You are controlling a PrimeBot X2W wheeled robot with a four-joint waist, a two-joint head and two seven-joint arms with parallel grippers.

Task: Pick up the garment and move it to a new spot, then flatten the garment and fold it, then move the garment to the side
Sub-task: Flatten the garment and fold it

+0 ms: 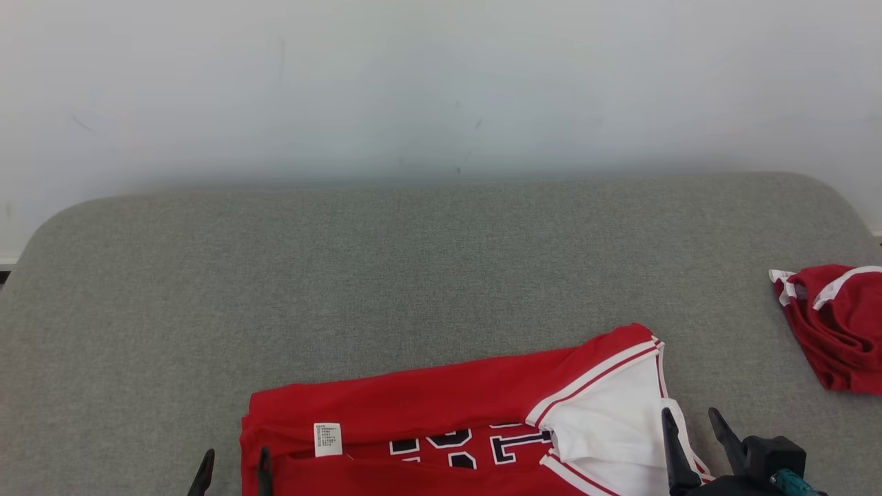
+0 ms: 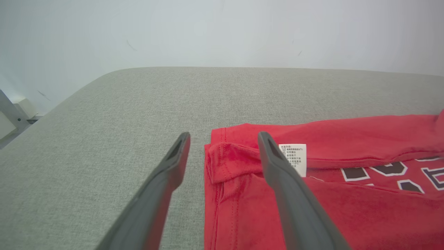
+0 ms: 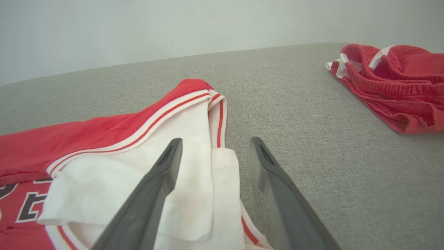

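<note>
The garment (image 1: pixel 448 406) is a red jersey with white trim, dark lettering and a white care label, lying folded along the near edge of the grey cushioned surface (image 1: pixel 413 262). My left gripper (image 1: pixel 233 468) stands open at the garment's left end (image 2: pixel 236 163), one finger over the bare grey cloth and the other over the red hem beside the label. My right gripper (image 1: pixel 691 427) stands open at the garment's right end (image 3: pixel 194 156), its left finger above the white sleeve part, its right finger above the bare surface. Nothing is held between either pair of fingers.
A second red-and-white piece of clothing (image 1: pixel 834 324) lies bunched at the right edge of the surface (image 3: pixel 392 83). A pale wall (image 1: pixel 441 83) rises behind the surface. The far half of the grey surface is bare.
</note>
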